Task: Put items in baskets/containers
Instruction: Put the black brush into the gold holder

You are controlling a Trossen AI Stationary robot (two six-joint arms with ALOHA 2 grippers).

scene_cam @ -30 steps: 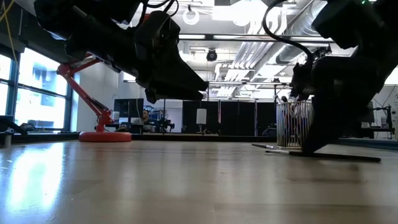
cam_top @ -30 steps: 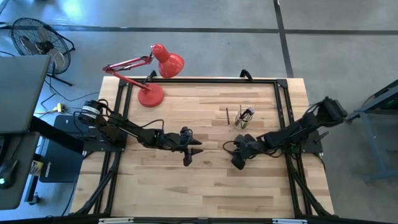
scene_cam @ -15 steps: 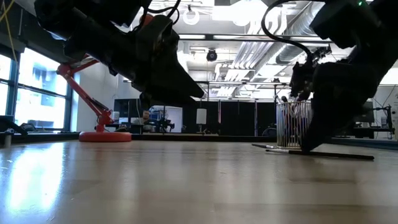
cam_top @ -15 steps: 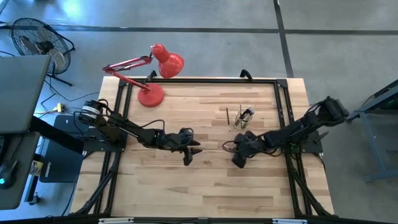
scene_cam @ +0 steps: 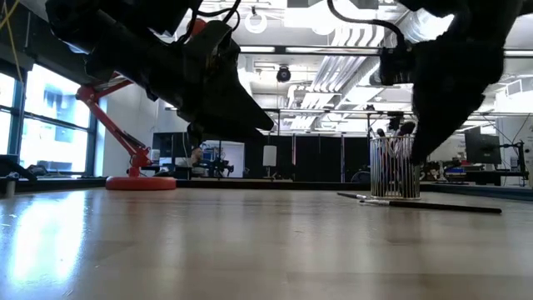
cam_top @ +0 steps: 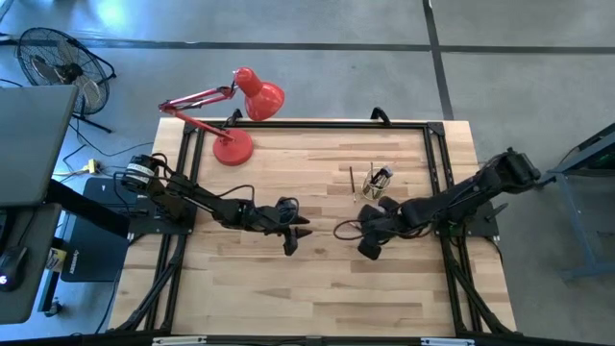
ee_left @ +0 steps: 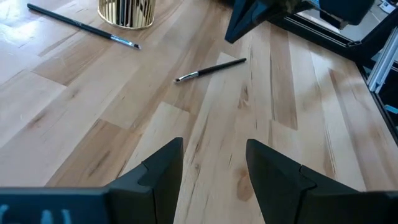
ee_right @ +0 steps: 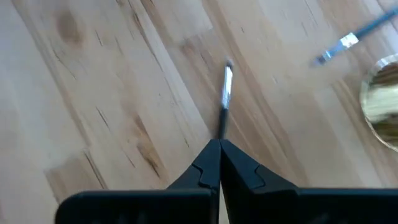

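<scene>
we list a wooden worktop (cam_top: 317,279) with a red desk lamp (cam_top: 233,113) standing at its far left corner.

left gripper (ee_left: 210,163): we find it over the middle of the worktop, raised clear of the wood, its jaws apart with nothing between them.

right gripper (ee_right: 219,146): we find it right of centre, lifted off the worktop, with its jaws pressed together on nothing. one makeup brush (ee_right: 225,93) lies loose on the wood below the jaws, silvery ferrule and small tip outermost.

metal wire cup (cam_top: 378,188): it stands upright in the right half of the worktop, toward the far edge, just beyond the right gripper. in the low view we count several brushes in the cup (scene_cam: 390,137), upright, their bristle tips rising above its rim.

loose brushes: in the left wrist view we note a dark-handled brush (ee_left: 83,26) lying flat just beside the cup, and a second loose brush (ee_left: 210,69) lying flat nearer the right arm, apart from the cup. in the high view we see a short brush (cam_top: 352,180) lying on the wood just left of the cup.
</scene>
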